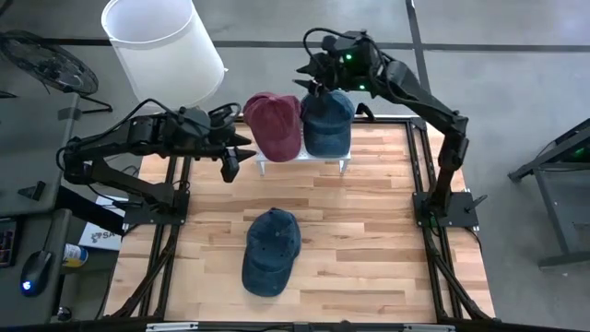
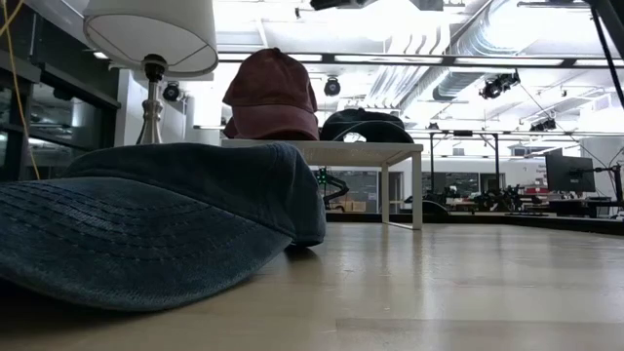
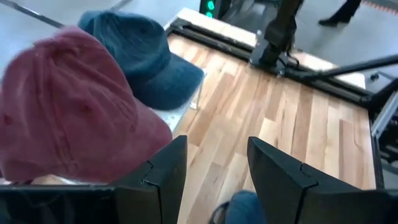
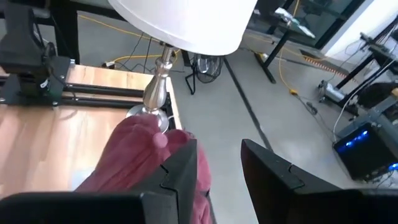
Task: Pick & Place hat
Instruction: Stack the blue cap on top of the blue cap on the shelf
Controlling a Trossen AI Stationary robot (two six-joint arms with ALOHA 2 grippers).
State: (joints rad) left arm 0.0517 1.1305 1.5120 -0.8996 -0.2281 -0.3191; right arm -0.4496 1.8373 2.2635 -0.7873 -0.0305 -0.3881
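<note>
Beside the white stand (image 1: pixel 302 162), the left gripper (image 1: pixel 232 163) hovers, fingers spread, empty; best approach: descend squarely onto the blue cap (image 1: pixel 271 251) crown before pinching.

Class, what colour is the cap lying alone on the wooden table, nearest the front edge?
Faded denim blue cap; the high view shows it best.

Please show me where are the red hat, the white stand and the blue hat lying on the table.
red hat (image 1: pixel 273 124), high view, on its crown.
white stand (image 2: pixel 405 150), low view, on its top edge.
blue hat on the table (image 1: pixel 270 251), high view, on its crown.
</note>
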